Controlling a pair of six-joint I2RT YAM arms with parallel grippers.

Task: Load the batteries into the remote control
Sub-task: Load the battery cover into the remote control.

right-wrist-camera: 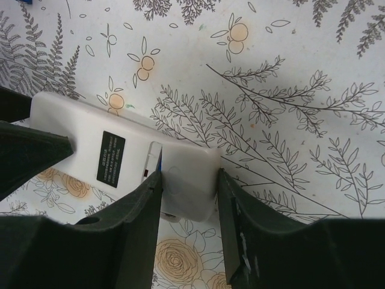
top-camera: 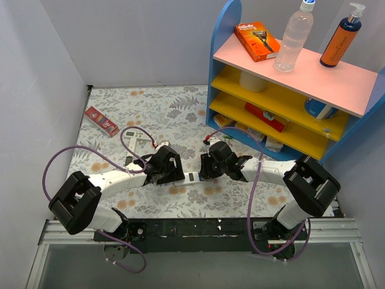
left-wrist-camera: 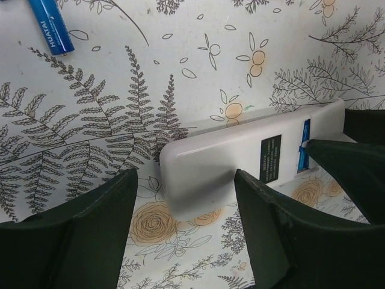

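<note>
White slim rectangular plastic remote control [right-wrist-camera: 90,126] lies back-up on the floral tabletop [right-wrist-camera: 271,60], one end clamped in the right pincer [right-wrist-camera: 189,176]; the left pincer [left-wrist-camera: 185,183] straddles the other, spread apart.

- Surface [top-camera: 180,108]: a cloth printed with grey ferns and orange flowers.
- Remote control [top-camera: 191,177]: near the middle, white back up, with a dark label.
- Blue battery [left-wrist-camera: 51,24]: lying loose, well apart from the remote control.
- Thin white remote [top-camera: 137,133]: farther back, left of centre.
- Red packet [top-camera: 101,121]: far left, lying flat.
- Shelf unit [top-camera: 221,42]: standing at the far right.
</note>
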